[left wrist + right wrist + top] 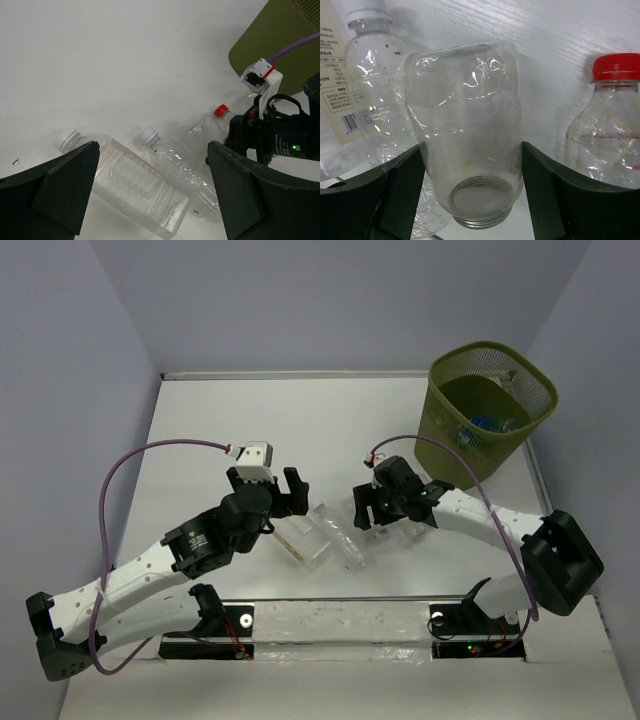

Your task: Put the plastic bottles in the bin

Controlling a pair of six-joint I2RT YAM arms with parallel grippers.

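Right claw [471, 167] clamping dented capless bottle [465, 110], left claw [152, 150] spread above ribbed squarish bottle [131, 186], mesh bin [447, 435]

Bottles [322, 537] lie on the table [250, 420], the bin [450, 445] behind them, rightward.

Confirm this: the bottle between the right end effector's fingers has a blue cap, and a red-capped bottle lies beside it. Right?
No. In the right wrist view, the bottle between the right end effector's fingers has no cap; its neck is open. The red-capped bottle does lie beside it.
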